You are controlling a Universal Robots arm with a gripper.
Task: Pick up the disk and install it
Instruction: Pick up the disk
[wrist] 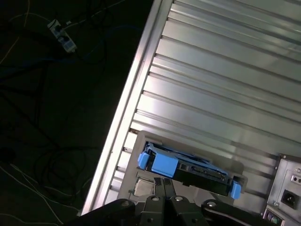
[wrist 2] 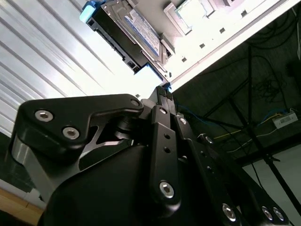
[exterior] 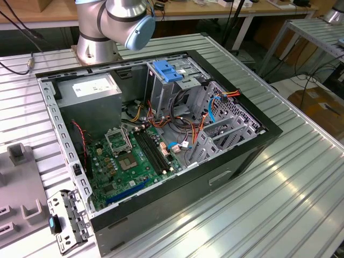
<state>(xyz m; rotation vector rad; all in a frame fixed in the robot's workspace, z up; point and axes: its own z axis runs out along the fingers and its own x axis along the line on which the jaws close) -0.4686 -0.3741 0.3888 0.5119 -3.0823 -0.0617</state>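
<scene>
Hovering with my jaws pressed together and empty, my gripper (wrist: 163,183) points at the disk (wrist: 188,168), which sits just beyond the fingertips and apart from them in the first wrist view. The disk is a flat silver slab with a white label, blue plastic rails at both ends and a dark connector edge facing me. It rests in a pale grey holder (wrist: 141,146) close to the edge of the ribbed aluminium table (wrist: 225,70). Past that edge the dark floor (wrist: 47,117) is strewn with cables, while bare grooved metal stretches away on the other side. In the exterior view, the open black computer case (exterior: 177,193) lies on the table.
</scene>
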